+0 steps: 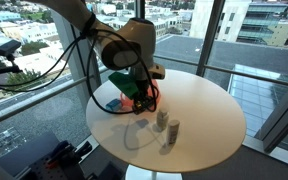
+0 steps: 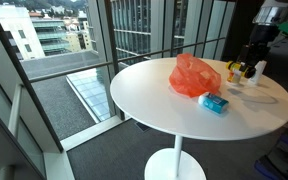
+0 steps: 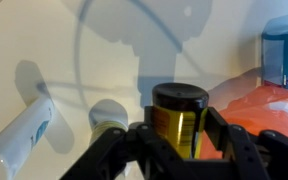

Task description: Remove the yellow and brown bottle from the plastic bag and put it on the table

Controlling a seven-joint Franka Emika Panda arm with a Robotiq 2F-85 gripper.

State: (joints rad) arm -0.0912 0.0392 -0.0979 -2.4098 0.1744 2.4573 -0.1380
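The first half looks done to me: the yellow and brown bottle [image 3: 179, 118] is out of the plastic bag [image 3: 269, 110] and is held tipped on its side between my fingers [image 3: 222, 135], which are closed in against its two sides just under the dark cap. The bag lies crumpled on the table [image 2: 154, 90], just beside the bottle and apart from it, so nothing of the bag is caught in my grip as far as I can see. What is left is the putting down. The wrist view hides the bottle's base behind my fingers, but the bottle is hanging well above the table, not resting on it. On the side of the bottle away from the bag lie a white tube [image 3: 19, 140] and a small white item [image 3: 109, 115] – both near, neither touching. A blue tub [image 3: 284, 50] sits beyond the bag. My judgement: lower, let go, lift clear – then the task is finished.
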